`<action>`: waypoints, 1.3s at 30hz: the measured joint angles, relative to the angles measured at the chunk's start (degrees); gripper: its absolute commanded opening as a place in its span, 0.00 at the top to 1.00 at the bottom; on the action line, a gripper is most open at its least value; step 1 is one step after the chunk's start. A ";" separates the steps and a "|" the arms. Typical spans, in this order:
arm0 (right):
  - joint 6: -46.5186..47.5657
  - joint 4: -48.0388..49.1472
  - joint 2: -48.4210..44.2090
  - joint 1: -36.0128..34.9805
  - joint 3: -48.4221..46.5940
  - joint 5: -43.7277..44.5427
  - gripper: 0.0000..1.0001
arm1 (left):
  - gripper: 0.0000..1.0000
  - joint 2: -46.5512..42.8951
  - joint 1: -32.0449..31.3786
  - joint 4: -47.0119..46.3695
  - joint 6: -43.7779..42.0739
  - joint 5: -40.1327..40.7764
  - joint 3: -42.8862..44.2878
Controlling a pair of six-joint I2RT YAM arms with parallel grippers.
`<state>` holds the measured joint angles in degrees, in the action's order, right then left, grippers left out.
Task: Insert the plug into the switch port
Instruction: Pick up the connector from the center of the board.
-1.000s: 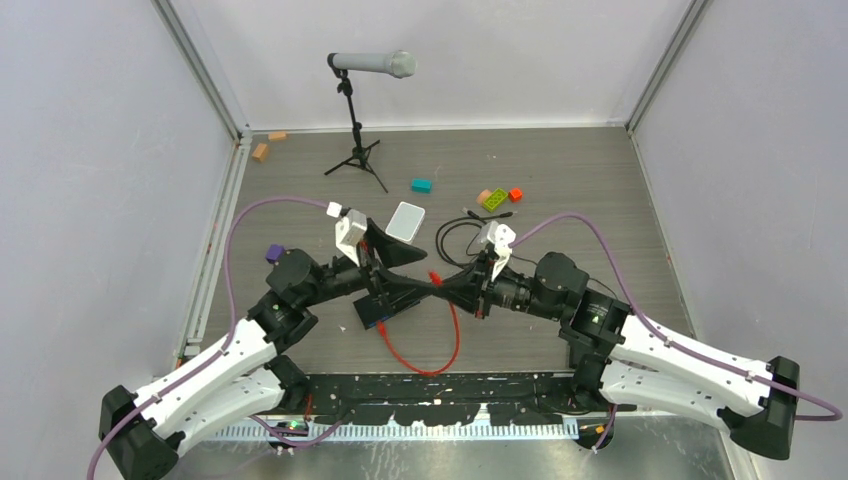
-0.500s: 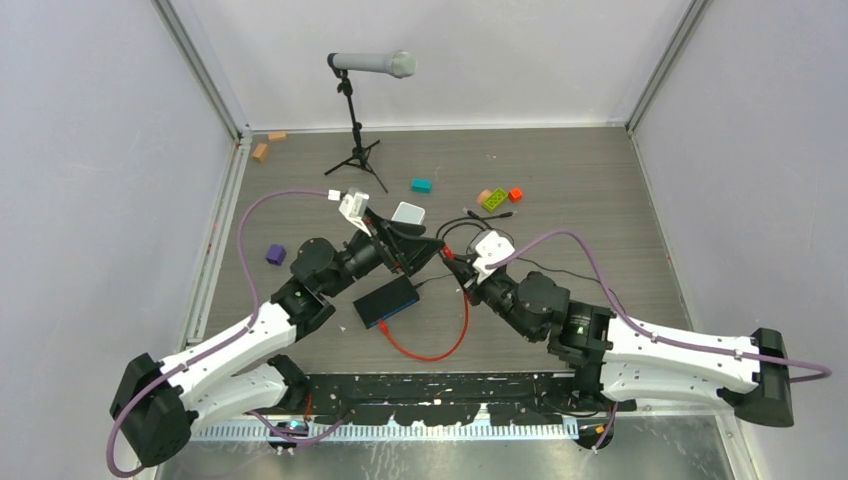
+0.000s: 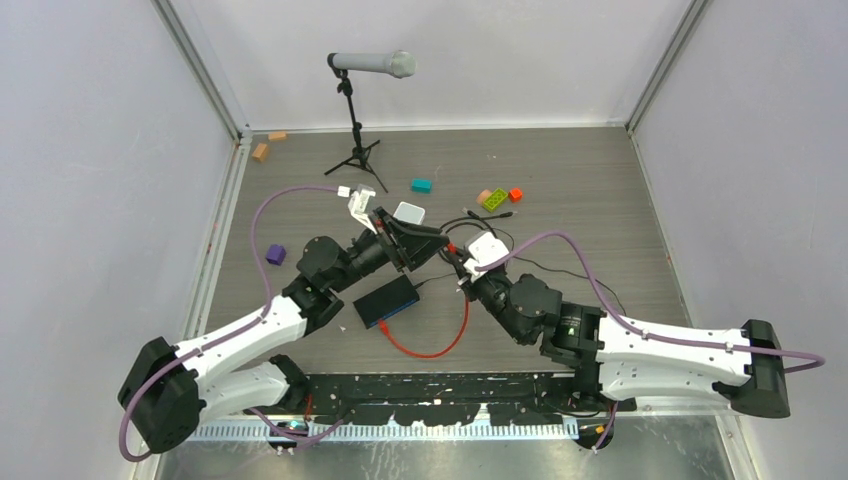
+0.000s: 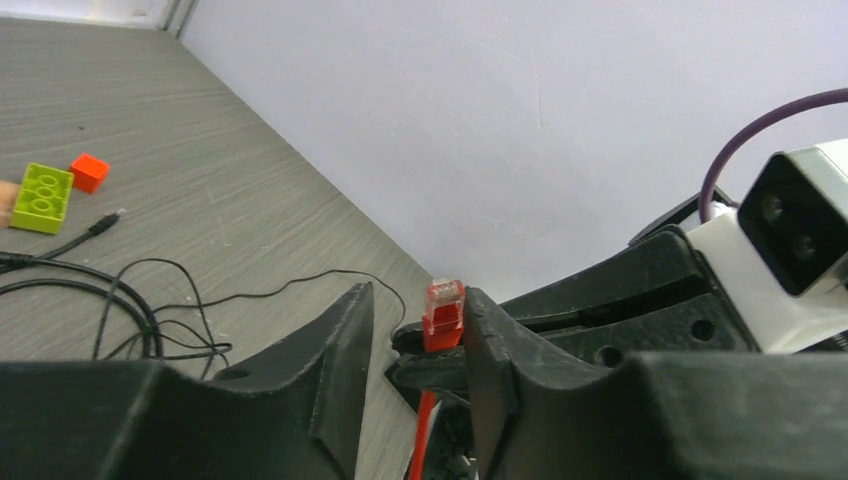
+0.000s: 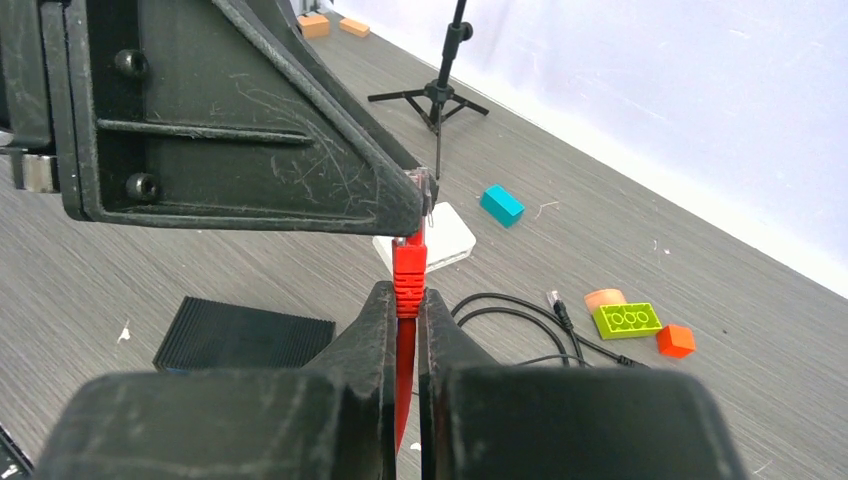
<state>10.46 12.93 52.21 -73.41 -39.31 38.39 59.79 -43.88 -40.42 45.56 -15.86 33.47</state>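
The plug is a clear-tipped red connector on a thin red cable. It stands upright between the fingers of my left gripper. It touches the right-hand finger, and a gap separates it from the other. My right gripper is shut on the red boot just behind the plug and holds it above the table. The two grippers meet at the plug in the top view. The black switch lies flat below them, its blue port edge facing the near side.
A white rounded box sits behind the left gripper. A loose black cable lies coiled beside the right gripper. Green, orange, teal and purple bricks are scattered around. A microphone stand stands at the back.
Both arms moved from above the switch toward the back, the right one carrying the plug. The left jaws came around the plug and narrowed.
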 measured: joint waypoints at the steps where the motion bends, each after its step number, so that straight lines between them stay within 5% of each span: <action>1: 0.00 0.09 0.28 0.00 -0.11 0.15 1.00 | 0.74 0.15 0.00 -0.24 0.28 -0.35 0.00; 4: -0.04 0.04 1.09 0.02 -0.22 0.37 1.00 | 0.99 0.96 -0.02 -1.40 0.90 -1.46 0.17; 6: -0.11 -0.22 1.25 0.02 -0.28 0.74 0.95 | 1.00 1.75 0.00 -1.90 0.85 -2.49 0.50; 9: -0.55 -0.98 1.14 0.13 -0.57 1.18 0.69 | 1.00 2.99 0.11 -2.25 0.96 -4.35 1.46; 12: -1.81 -2.97 0.35 0.15 -1.05 -0.90 0.58 | 1.00 3.85 0.17 -2.34 0.94 -6.27 2.19; 16: -6.47 -8.26 -2.16 4.61 -2.64 -12.72 0.43 | 1.00 3.87 0.15 -2.97 0.57 -9.16 2.19; 24: -21.70 -9.60 -3.93 27.34 -3.10 -50.71 0.45 | 1.00 2.95 0.24 -7.10 -0.04 -11.28 0.11; 29: -31.30 -2.64 -1.84 32.41 -0.90 -69.35 0.54 | 1.00 2.73 0.11 -9.49 -0.66 -14.47 -0.46; 39: -36.98 2.40 -3.34 32.54 1.88 -78.07 0.53 | 1.00 1.20 0.00 -10.49 -0.81 -16.74 -1.16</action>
<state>-26.52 15.33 48.86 -40.86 -37.43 -39.68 60.99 -43.88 -50.92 44.75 -32.60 32.32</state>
